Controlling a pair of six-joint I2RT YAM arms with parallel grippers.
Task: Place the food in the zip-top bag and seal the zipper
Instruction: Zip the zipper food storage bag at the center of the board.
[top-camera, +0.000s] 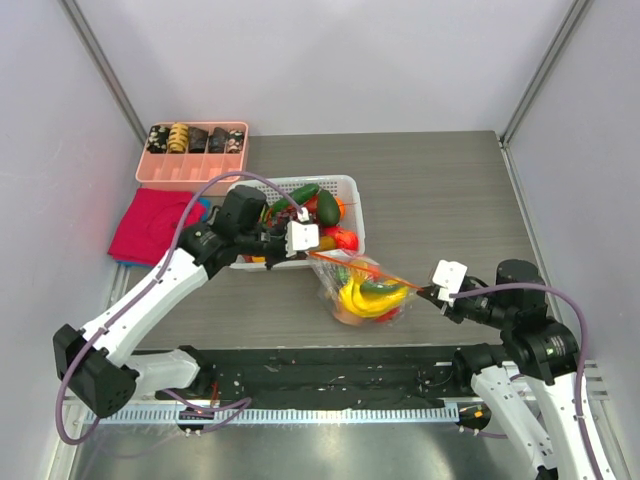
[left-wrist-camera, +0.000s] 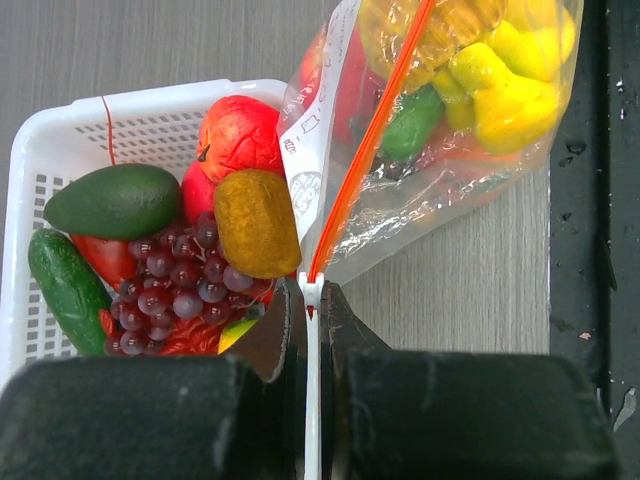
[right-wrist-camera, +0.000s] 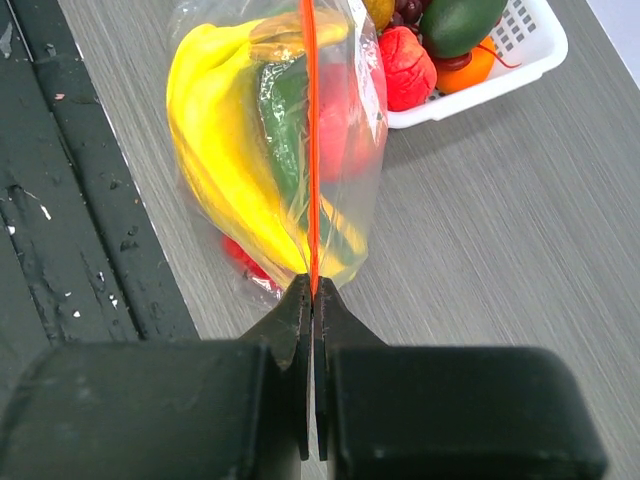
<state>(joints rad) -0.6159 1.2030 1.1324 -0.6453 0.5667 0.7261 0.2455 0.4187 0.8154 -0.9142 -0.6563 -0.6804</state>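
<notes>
The clear zip-top bag (top-camera: 365, 292) hangs stretched between my two grippers, just off the basket's near right corner. Inside it are yellow bananas (right-wrist-camera: 215, 150), a green fruit (left-wrist-camera: 412, 120) and red fruit (right-wrist-camera: 335, 135). The orange-red zipper (left-wrist-camera: 370, 140) runs taut along its mouth and also shows in the right wrist view (right-wrist-camera: 311, 130). My left gripper (left-wrist-camera: 312, 295) is shut on the white slider at the zipper's left end. My right gripper (right-wrist-camera: 312, 290) is shut on the zipper's right end.
The white lattice basket (top-camera: 352, 200) behind the bag holds an avocado (left-wrist-camera: 112, 200), purple grapes (left-wrist-camera: 180, 285), a brown fruit (left-wrist-camera: 255, 222), a red fruit (left-wrist-camera: 240, 135) and a cucumber (left-wrist-camera: 65, 285). A pink divided tray (top-camera: 195, 158) and a magenta cloth (top-camera: 155, 225) lie at the far left.
</notes>
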